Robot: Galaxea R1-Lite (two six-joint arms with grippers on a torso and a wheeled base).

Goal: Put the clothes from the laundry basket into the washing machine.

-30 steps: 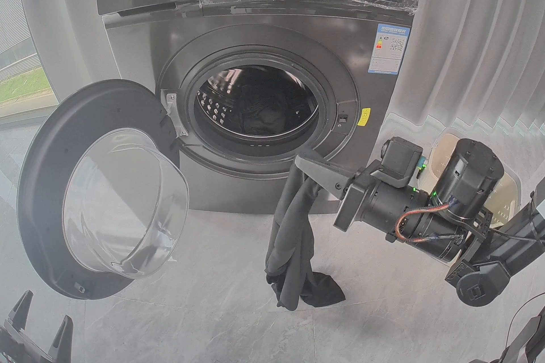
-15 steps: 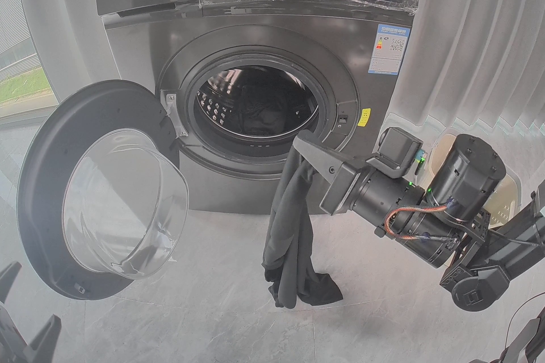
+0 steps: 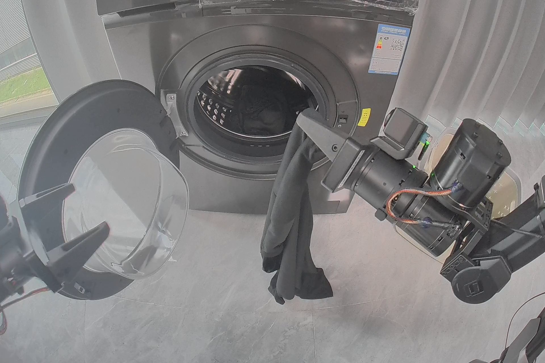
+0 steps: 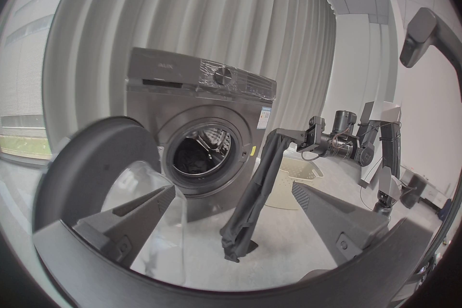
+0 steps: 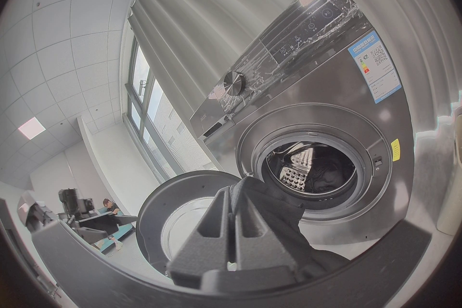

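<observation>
My right gripper [image 3: 304,119] is shut on a dark grey garment [image 3: 289,211] that hangs down in front of the washing machine [image 3: 255,41], its lower end just above the floor. The gripper's tip sits at the lower right rim of the drum opening [image 3: 255,103], where dark clothing lies inside. In the right wrist view the shut fingers [image 5: 233,222] pinch the garment [image 5: 274,212] before the drum [image 5: 313,169]. My left gripper [image 3: 68,219] is open with nothing held, in front of the open door [image 3: 102,188]. The left wrist view shows the hanging garment [image 4: 255,193] and the laundry basket [image 4: 293,169].
The round door stands swung open to the left, its glass bowl [image 3: 125,199] facing out. The beige laundry basket [image 3: 505,194] sits on the floor at the right, behind my right arm. Curtains [image 3: 482,29] hang behind the machine. The tiled floor [image 3: 227,313] in front is bare.
My right gripper has risen and moved toward the drum opening, lifting the garment with it. My left gripper has come up from the lower left corner to in front of the door.
</observation>
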